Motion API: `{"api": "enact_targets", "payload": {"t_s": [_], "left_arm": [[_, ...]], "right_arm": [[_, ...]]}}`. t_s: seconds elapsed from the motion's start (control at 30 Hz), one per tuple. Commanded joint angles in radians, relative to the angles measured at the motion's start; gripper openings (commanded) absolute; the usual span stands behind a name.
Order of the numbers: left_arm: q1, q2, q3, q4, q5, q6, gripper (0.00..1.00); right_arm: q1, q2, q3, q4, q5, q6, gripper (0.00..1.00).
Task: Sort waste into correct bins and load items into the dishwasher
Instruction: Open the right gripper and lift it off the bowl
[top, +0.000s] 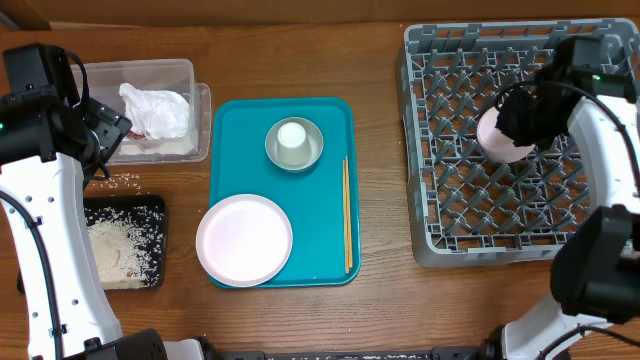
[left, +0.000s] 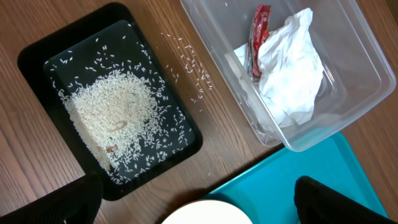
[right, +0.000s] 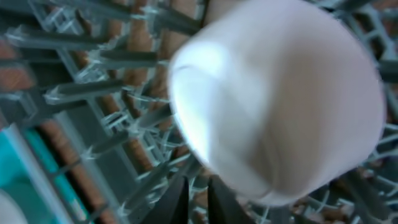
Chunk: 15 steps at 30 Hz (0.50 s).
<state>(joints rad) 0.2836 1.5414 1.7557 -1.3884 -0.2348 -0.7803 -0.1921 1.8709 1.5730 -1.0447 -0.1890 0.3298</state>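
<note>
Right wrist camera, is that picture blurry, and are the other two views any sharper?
Right wrist: yes, the white dish fills the frame as a smeared blur, and the rack pegs are soft. Left wrist: sharp, single rice grains show in the black tray; mild glare on the clear tub. Overhead: sharp, evenly lit.

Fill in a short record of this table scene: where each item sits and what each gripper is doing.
clear plastic tub: crumpled white napkin, red wrapper inside
shallow black tray: loose rice
flat teal tray: round white plate, white cup inside grey metal bowl, wooden chopsticks
grey peg rack: small white dish over it, at right gripper; grip unclear
left gripper: open, empty
</note>
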Motion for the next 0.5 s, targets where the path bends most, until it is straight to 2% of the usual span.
{"api": "enact_targets", "payload": {"t_s": [0.0, 0.03, 0.2, 0.47], "left_arm": [[0.004, 0.008, 0.006, 0.001, 0.000, -0.013, 1.00], [0.004, 0.008, 0.006, 0.001, 0.000, -0.013, 1.00], [0.004, 0.008, 0.006, 0.001, 0.000, -0.013, 1.00], [0.004, 0.008, 0.006, 0.001, 0.000, -0.013, 1.00]], "right_arm": [[-0.014, 0.022, -0.006, 0.014, 0.090, 0.042, 0.08], [-0.021, 0.024, -0.006, 0.016, 0.096, 0.050, 0.04], [-0.045, 0.026, 0.004, 0.010, 0.200, 0.094, 0.04], [-0.051, 0.000, 0.116, -0.116, 0.173, 0.116, 0.04]]}}
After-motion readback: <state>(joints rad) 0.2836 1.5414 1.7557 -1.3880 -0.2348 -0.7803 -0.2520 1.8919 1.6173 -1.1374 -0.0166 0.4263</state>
